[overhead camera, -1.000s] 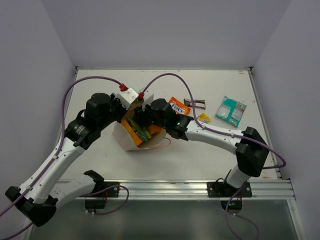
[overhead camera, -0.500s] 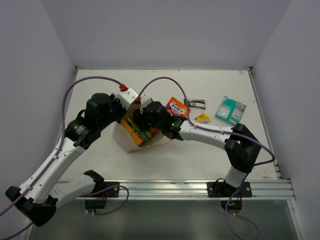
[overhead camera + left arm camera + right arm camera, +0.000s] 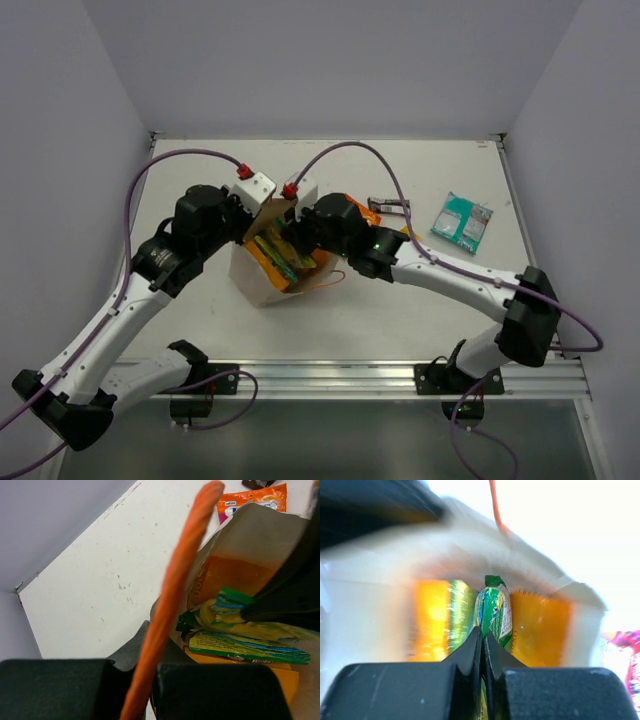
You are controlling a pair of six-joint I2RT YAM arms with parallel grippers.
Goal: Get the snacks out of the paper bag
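Observation:
The cream paper bag (image 3: 258, 282) is upright with its mouth facing up. My left gripper (image 3: 257, 203) is shut on its orange string handle (image 3: 175, 595), which runs up between the fingers (image 3: 210, 690). My right gripper (image 3: 301, 238) is inside the bag mouth, shut on a green packet (image 3: 496, 611). The left wrist view shows that packet (image 3: 231, 600) at the right finger's tip. Another green packet (image 3: 245, 649) and orange packets (image 3: 240, 575) lie in the bag. On the table lie an orange packet (image 3: 362, 208), a dark brown bar (image 3: 390, 205) and a teal packet (image 3: 462, 220).
The orange packet on the table is partly hidden behind my right wrist. The bag's second orange handle loop (image 3: 333, 280) sticks out in the air at the mouth. White walls close the table at the back and both sides.
My right gripper reached further into the bag mouth, then drew back a little to the right, and its elbow swung right. My left arm and the bag stayed nearly still.

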